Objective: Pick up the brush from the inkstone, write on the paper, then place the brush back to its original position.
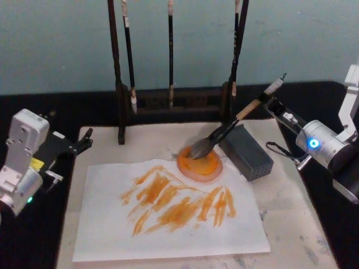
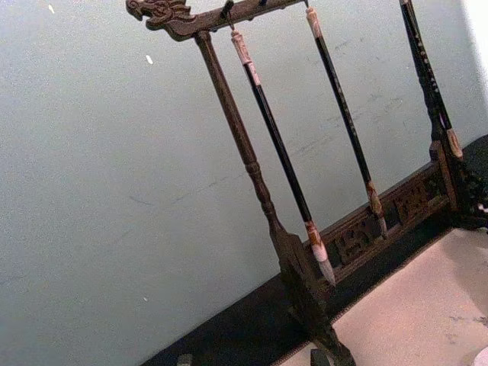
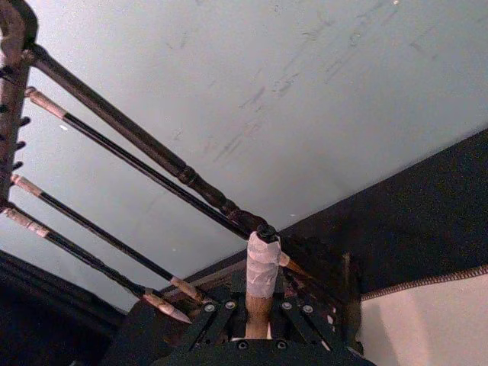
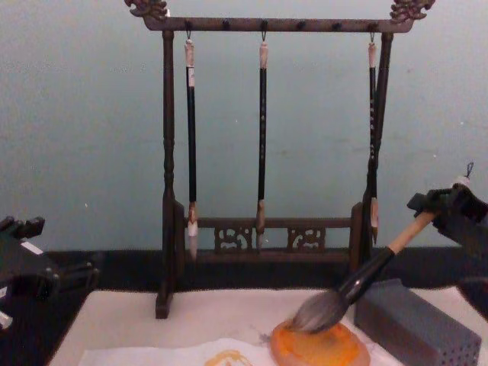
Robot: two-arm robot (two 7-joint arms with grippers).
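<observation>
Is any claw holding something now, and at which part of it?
The right claw holds the brush at the upper end of its handle, just below the white wrap; the left claw holds nothing.

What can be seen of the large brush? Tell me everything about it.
The brush is large, with bushy grey-brown bristles, a black ferrule and a thick tan wooden handle whose end is wrapped in white and carries a small loop. It is tilted, its bristles down on the orange inkstone and its handle rising toward the robot's right. The right gripper is shut on the upper handle, below the white wrap. The ferrule passes the grey block; whether they touch cannot be told.
</observation>
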